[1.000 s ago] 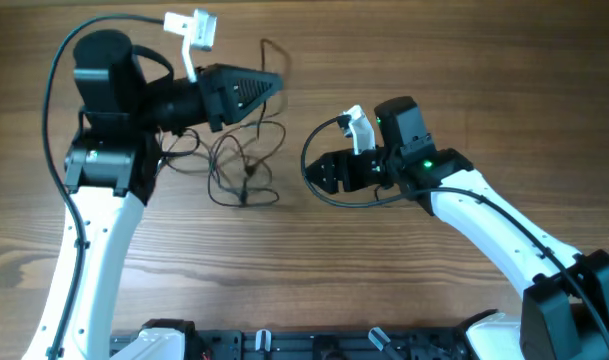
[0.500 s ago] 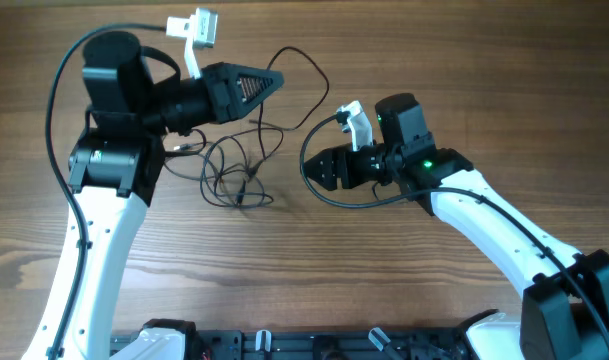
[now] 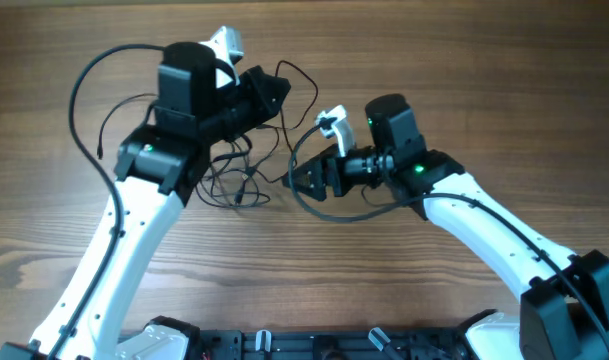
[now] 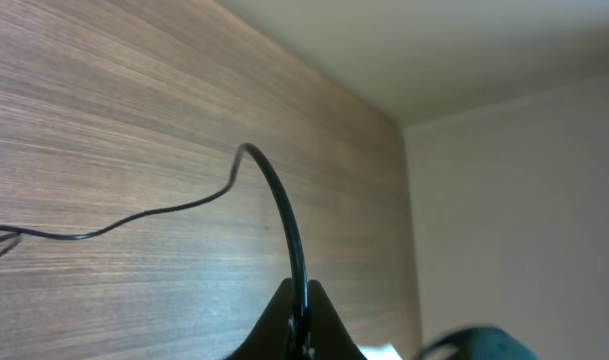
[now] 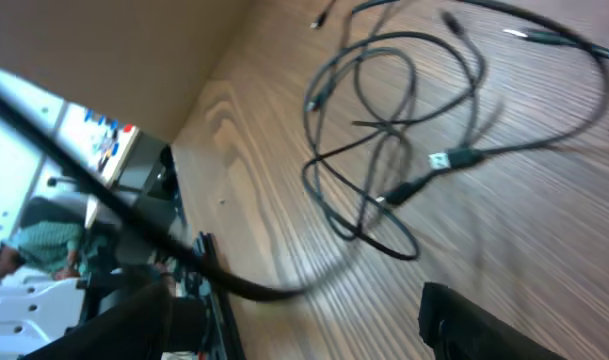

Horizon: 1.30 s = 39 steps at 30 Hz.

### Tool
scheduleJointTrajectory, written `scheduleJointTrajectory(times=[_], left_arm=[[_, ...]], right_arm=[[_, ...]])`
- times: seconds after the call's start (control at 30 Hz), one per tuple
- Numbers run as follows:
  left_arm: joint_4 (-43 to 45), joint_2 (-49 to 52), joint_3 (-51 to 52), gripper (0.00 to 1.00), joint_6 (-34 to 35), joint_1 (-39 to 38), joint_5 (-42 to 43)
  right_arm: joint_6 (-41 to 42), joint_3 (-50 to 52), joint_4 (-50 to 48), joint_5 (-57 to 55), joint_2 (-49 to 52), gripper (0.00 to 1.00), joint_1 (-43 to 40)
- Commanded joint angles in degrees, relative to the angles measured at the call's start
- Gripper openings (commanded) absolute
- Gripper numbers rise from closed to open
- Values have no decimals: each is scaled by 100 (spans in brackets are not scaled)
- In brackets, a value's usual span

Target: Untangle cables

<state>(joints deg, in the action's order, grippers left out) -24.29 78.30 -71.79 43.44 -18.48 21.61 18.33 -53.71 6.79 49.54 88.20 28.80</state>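
The cables point(image 3: 236, 172) lie as a loose tangle of thin black loops on the wooden table, between the two arms. My left gripper point(image 3: 272, 92) is above the tangle's far right side, shut on one cable strand point(image 4: 284, 215) that arcs away from the fingertips point(image 4: 302, 300) and drops back toward the tangle. That strand loops above the table point(image 3: 302, 76) in the overhead view. My right gripper point(image 3: 302, 180) is open and empty just right of the tangle. The right wrist view shows the tangle point(image 5: 384, 150) with small plug ends ahead of the open gripper point(image 5: 294, 315).
The thick black wire fixed to the right arm point(image 5: 114, 205) crosses the right wrist view and curves beside the gripper point(image 3: 329, 212). Bare wooden table point(image 3: 464, 80) surrounds the arms. A black rail point(image 3: 314, 345) runs along the near edge.
My left arm has swung right and turned, carrying its held strand lower. My right gripper has moved left, closer to the tangle.
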Motion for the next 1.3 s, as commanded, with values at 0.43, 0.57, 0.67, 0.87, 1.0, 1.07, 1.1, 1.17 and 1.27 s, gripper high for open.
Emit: scheduleJointTrajectory(times=[0.43,0.57,0.67,0.87,1.0,1.07,1.1,1.17,1.27], left_arm=[[221,46,-33,4,251,-70,-667],[216,46,-33,4,527,-70,-667],[219,46,-33,4,807,-70,-667],[216,46,-33,4,798,-61,-678],[-264,46,-33,39,774,-52,-1130],[-894,48,-33,54,675,-52,-1517],[-1272,48,-33,57,562,-52,-1757],[-1967,50,-33,58,476,-52,-2218],[-2769,122,-33,57,476,-52,-2638]], right_arm=[[420,-20,-584,-798,63,52,208],[442,-20,-1040,-798,63,49,212],[442,-20,-1241,-802,63,49,212],[625,-20,-1082,-885,63,4,212],[627,-20,-118,-1429,63,4,210],[756,-20,505,-2197,63,4,210],[973,-20,789,-2658,63,4,210],[1351,-20,1182,-3403,63,4,199],[1917,-20,1613,-4159,63,4,146]])
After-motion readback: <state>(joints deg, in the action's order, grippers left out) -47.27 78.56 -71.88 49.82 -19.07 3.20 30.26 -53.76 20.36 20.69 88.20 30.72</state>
